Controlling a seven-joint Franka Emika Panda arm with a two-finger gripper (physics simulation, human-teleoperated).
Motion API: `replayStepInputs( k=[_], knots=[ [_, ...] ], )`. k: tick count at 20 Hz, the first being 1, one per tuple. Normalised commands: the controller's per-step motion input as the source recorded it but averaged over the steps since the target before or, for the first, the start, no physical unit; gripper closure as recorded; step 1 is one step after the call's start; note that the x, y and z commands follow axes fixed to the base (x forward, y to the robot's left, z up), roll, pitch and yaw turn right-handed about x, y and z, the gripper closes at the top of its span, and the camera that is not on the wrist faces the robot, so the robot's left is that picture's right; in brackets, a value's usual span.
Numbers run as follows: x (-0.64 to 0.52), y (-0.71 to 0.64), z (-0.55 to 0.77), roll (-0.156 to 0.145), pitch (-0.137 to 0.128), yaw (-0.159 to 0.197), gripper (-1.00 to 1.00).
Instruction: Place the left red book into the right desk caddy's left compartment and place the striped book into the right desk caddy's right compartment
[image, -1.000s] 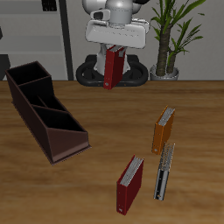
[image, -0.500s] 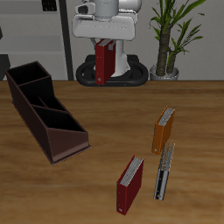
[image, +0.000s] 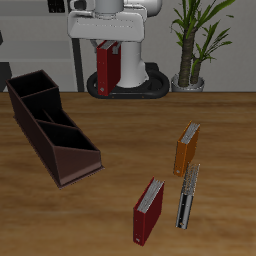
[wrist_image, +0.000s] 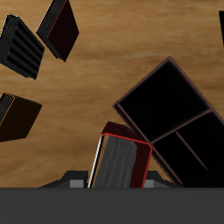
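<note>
My gripper (image: 108, 44) is shut on the left red book (image: 108, 68) and holds it upright, high above the back of the table, beyond the right desk caddy's far end. The right desk caddy (image: 74, 164), a long dark box with four open sections, lies on the table nearer the front than the gripper. The striped book (image: 187, 197) lies near the table's front edge, far from the caddy. In the wrist view the held red book (wrist_image: 121, 163) sits between my gripper's (wrist_image: 119, 182) fingers, with the caddy (wrist_image: 171, 112) below and the striped book (wrist_image: 21, 45) far off.
An orange book (image: 187, 148) lies just behind the striped book, and a darker maroon-red book (image: 148, 211) lies beside it near the front edge. The robot's round black base (image: 140, 88) and a potted plant (image: 196, 40) stand at the back.
My gripper has carried the red book sideways along the back of the table toward the caddy's side and a little higher. The books on the table and the caddy have not moved.
</note>
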Motion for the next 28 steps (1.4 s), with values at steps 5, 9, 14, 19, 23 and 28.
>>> replayStepInputs(
  k=[5, 9, 14, 19, 23, 28],
  knots=[
    [0.26, -0.15, 0.15, 0.063, -0.022, 0.099, 1.0],
    [0.26, -0.28, -0.02, -0.031, 0.011, 0.023, 1.0],
    [0.21, -0.31, 0.05, -0.026, 0.025, -0.02, 1.0],
    [0.02, -0.09, 0.07, 0.023, -0.012, 0.022, 1.0],
    [0.03, -0.12, 0.02, 0.059, -0.006, 0.119, 1.0],
    [0.04, -0.34, 0.04, -0.043, -0.022, 0.017, 1.0]
  ],
)
